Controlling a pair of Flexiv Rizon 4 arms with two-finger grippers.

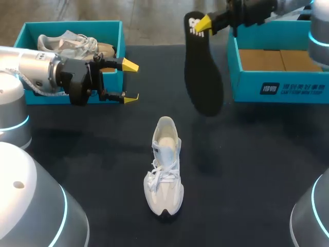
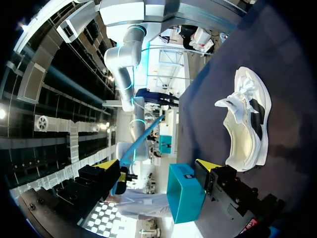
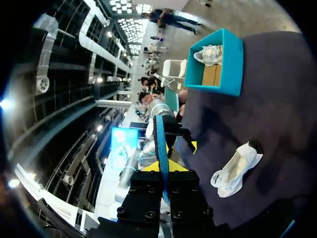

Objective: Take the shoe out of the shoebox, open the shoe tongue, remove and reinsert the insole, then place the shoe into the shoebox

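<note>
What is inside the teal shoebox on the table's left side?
A pale sneaker lies in the left shoebox. The left arm covers its front, so that part is hidden.

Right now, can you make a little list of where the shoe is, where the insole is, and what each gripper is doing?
sneaker: white, standing on the dark table, outside both boxes
insole: black, hanging in the air, out of the sneaker
right gripper: shut on the insole's top end
left gripper: open, empty
left shoebox: teal, second sneaker inside
right shoebox: teal, no shoe visible inside
</note>
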